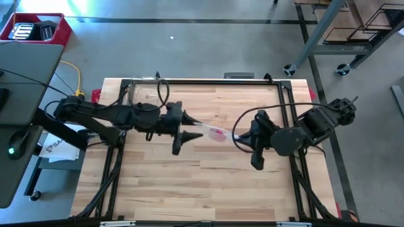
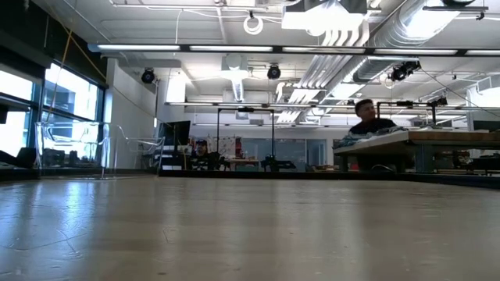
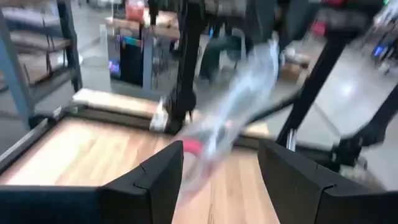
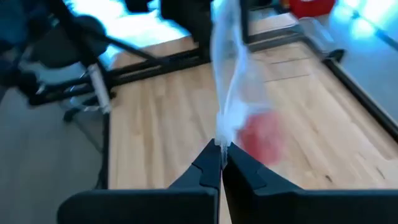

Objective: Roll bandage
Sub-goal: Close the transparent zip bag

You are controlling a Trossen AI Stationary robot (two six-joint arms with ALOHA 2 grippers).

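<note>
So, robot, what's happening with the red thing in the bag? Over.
Right gripper shut on plastic bag. Left gripper open around bag's other end. Red bandage inside bag. Nothing in the way.

Clear crinkled plastic bag (image 4: 231, 81); matt pale wood table (image 1: 208, 183)

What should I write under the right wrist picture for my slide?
Right gripper shut on the clear plastic bag, the red bandage inside, above the wooden table.

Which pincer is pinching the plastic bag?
The right pincer: its fingers are shut on the clear bag. The left pincer stands open around the bag.
</note>
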